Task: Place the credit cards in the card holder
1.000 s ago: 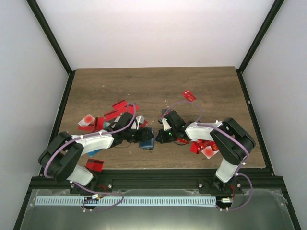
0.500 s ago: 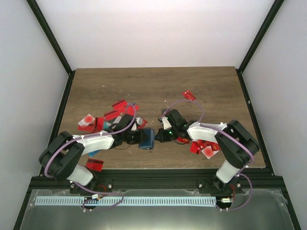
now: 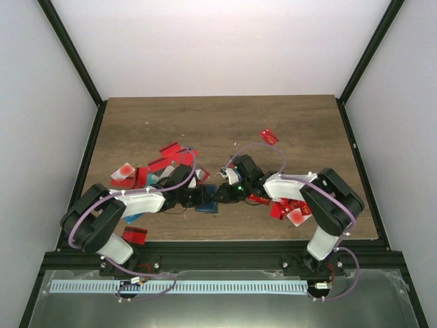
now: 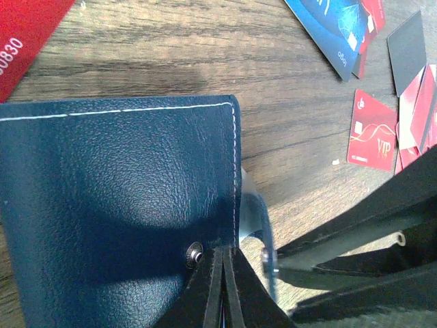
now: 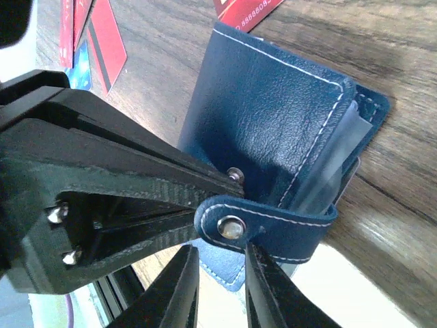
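Observation:
The navy card holder lies on the table between both grippers, its cover facing up and clear sleeves showing at its open edge. My left gripper is shut, its tips against the cover's edge by the snap stud. My right gripper is open a little. The holder's strap with its snap button curls over just beyond the fingertips, and one finger touches it. Red credit cards lie scattered left of the holder, with more by the right arm.
A lone red card lies farther back, and another near the front edge by the left arm's base. A red VIP card, a blue card and a dark card lie beyond the holder.
The left jaws have closed from half open and now sit at the holder's edge. The right jaws have parted slightly around the strap. The holder has shifted a little to the left.

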Controlling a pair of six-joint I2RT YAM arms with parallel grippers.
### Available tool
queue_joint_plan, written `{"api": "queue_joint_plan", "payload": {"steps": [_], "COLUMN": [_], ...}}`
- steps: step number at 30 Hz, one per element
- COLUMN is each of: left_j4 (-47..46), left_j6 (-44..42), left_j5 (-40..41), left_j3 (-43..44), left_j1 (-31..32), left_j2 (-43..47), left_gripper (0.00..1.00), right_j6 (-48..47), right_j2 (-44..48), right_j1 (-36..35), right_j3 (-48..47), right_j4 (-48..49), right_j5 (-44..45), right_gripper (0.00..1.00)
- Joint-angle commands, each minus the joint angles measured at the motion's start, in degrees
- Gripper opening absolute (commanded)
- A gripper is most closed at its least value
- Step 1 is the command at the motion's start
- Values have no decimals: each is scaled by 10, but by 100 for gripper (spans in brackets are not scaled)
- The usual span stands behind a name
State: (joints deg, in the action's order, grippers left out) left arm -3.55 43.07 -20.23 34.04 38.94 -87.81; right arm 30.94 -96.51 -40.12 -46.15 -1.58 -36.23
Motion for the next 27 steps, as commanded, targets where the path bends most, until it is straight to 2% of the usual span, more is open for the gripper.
{"api": "queue_joint_plan", "payload": {"steps": [1, 6, 9, 14, 19, 22, 27], "left_j4": [4, 3, -4, 1, 65, 133, 224], "left_j6": [-5, -6, -5, 3, -3, -21, -59], "left_j5": [2, -3, -12, -40, -42, -13, 101], "left_j3": [-9, -12, -16, -17, 5, 27, 45], "left_j1": [2, 2, 2, 2, 2, 1, -2], "left_j2": [-7, -3, 7, 52, 126, 159, 165], "left_gripper": [4, 4, 4, 4, 5, 7, 9], "right_j6": [15, 23, 26, 24, 22, 23, 25], "right_j2": [-27, -46, -60, -81, -97, -106, -104], "right_j1": [-2, -2, -2, -2, -2, -2, -2], "right_j3": [-28, -41, -47, -52, -47, -46, -43], "right_j4": [29, 34, 33, 22, 21, 26, 31], "right_j5": [-26, -20, -18, -10, -8, -11, -12], "right_gripper": [20, 7, 3, 1, 1, 1, 1]}}
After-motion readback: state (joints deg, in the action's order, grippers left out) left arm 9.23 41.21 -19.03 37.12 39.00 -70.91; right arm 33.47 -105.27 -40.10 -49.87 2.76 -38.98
